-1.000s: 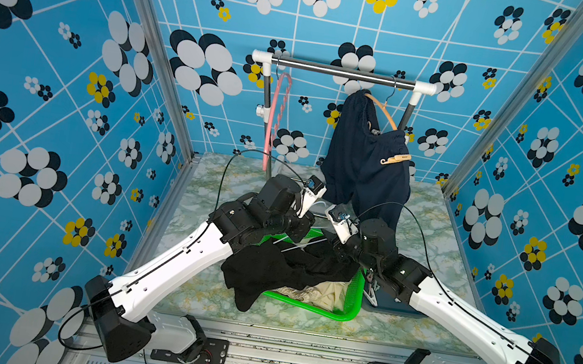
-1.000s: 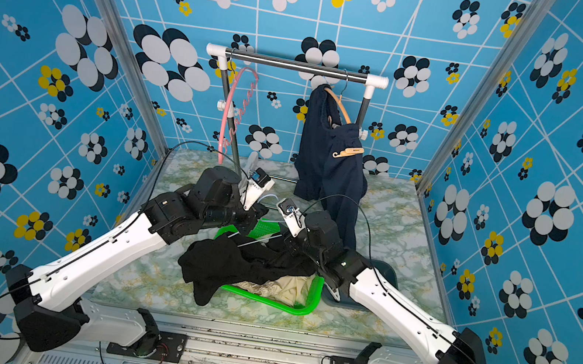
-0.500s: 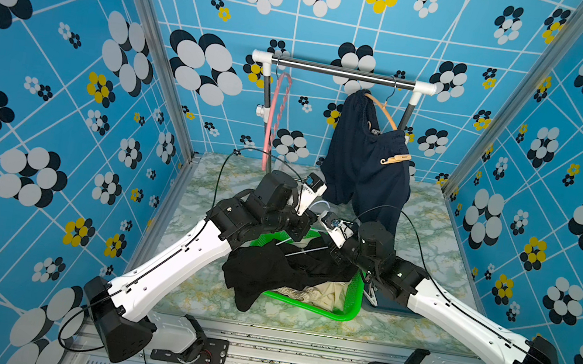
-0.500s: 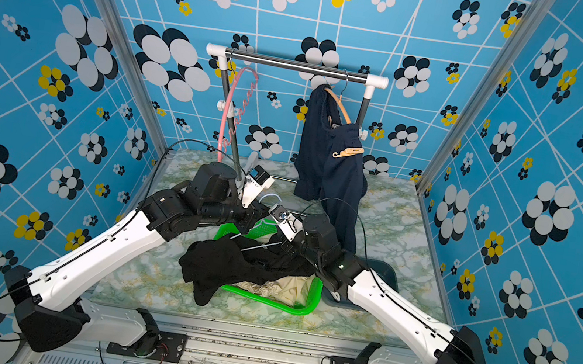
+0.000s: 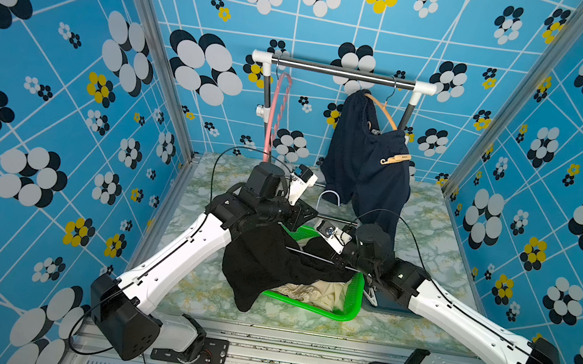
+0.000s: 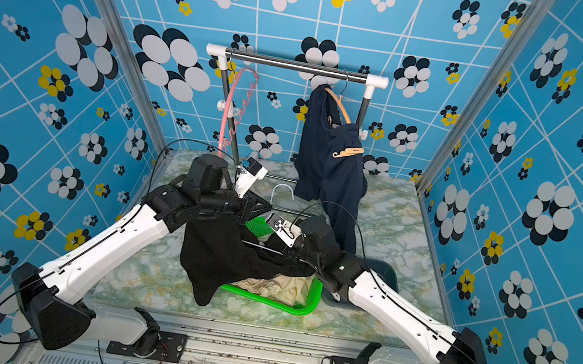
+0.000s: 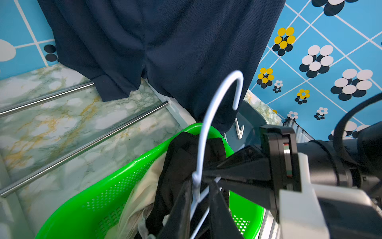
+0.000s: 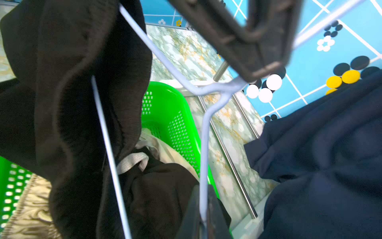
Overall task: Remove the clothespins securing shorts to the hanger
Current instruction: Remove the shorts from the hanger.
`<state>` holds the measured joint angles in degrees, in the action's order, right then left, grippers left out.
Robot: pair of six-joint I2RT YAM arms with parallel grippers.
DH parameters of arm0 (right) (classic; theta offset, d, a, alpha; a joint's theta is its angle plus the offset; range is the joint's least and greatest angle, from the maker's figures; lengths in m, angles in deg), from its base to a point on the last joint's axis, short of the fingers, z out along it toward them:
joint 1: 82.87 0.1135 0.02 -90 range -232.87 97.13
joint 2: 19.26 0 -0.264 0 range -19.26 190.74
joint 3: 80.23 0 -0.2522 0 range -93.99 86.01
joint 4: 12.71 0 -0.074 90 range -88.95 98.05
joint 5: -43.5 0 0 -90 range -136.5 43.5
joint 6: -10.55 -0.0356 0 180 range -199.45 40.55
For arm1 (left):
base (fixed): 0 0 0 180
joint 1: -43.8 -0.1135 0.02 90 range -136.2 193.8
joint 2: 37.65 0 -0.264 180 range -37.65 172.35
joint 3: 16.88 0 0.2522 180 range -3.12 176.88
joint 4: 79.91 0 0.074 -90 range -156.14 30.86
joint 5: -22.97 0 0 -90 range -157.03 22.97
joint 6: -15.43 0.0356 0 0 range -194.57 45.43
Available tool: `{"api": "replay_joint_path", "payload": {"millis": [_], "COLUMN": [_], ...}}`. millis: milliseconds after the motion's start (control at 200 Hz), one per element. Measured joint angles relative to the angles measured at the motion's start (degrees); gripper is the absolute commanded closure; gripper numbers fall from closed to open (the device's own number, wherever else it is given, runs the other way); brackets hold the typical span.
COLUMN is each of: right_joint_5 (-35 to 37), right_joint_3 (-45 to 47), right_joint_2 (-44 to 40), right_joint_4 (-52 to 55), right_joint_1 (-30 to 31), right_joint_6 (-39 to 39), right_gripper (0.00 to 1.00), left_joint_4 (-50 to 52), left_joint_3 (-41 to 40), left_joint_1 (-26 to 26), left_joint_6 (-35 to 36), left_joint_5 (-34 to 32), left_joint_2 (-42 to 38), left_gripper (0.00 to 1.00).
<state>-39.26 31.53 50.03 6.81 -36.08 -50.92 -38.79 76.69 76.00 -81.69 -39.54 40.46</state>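
In a top view, black shorts (image 5: 263,264) drape over the green basket (image 5: 307,309). Left wrist: left end effector (image 7: 200,186) slightly parted around the neck of the white hanger (image 7: 203,128), white clothespin (image 7: 239,128) well beyond. Right wrist: right end effector (image 8: 203,192) clamped on hanger wire, shorts just beside.

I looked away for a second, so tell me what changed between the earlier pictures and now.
The right gripper closed on a wire of the white hanger. The left gripper stays at the hanger's neck, the black shorts stay draped over it, and the navy shorts still hang on the rack with their tan clothespin.
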Motion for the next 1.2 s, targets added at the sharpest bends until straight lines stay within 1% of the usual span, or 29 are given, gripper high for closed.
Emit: {"api": "replay_joint_path", "payload": {"millis": [60,160,250,390,505,695,925,1070,1200], "right_joint_5": [0.9,1.5,1.7,1.7,1.6,1.4,1.2,1.2,1.2], "right_joint_3": [-0.2,-0.4,-0.7,-0.9,-1.5,-2.4,-2.6,-2.6,-2.6], "right_joint_2": [-0.9,-2.3,-3.2,-3.6,-3.6,-3.6,-3.7,-3.7,-3.9], "right_joint_4": [1.0,2.3,3.2,4.4,5.6,7.1,7.4,7.5,7.5], "right_joint_1": [-0.1,-0.1,-0.1,-0.1,-0.1,-0.1,-0.1,-0.1,-0.1], "right_joint_6": [0.0,0.0,0.0,0.0,0.0,0.0,0.0,0.2,0.4], "right_gripper": [1.00,1.00,1.00,1.00,1.00,1.00,1.00,1.00,1.00], "left_joint_4": [0.2,1.7,4.4,8.0,8.2,6.9,7.2,12.0,17.0], "left_joint_3": [0.0,-0.1,-0.1,0.1,0.1,1.1,5.2,7.7,8.5], "left_joint_1": [-0.3,-0.9,-1.7,-3.0,-4.2,-5.9,-8.7,-9.6,-10.1], "left_joint_6": [1.2,5.3,10.4,19.2,25.3,32.1,35.6,39.7,43.3], "left_joint_5": [1.0,2.9,3.9,5.7,9.1,14.4,19.8,21.9,22.5], "left_joint_2": [0.0,0.0,0.1,1.3,2.9,5.2,10.3,13.3,14.5], "left_gripper": [0.67,0.64,0.61,0.59,0.59,0.59,0.61,0.63,0.64]}}
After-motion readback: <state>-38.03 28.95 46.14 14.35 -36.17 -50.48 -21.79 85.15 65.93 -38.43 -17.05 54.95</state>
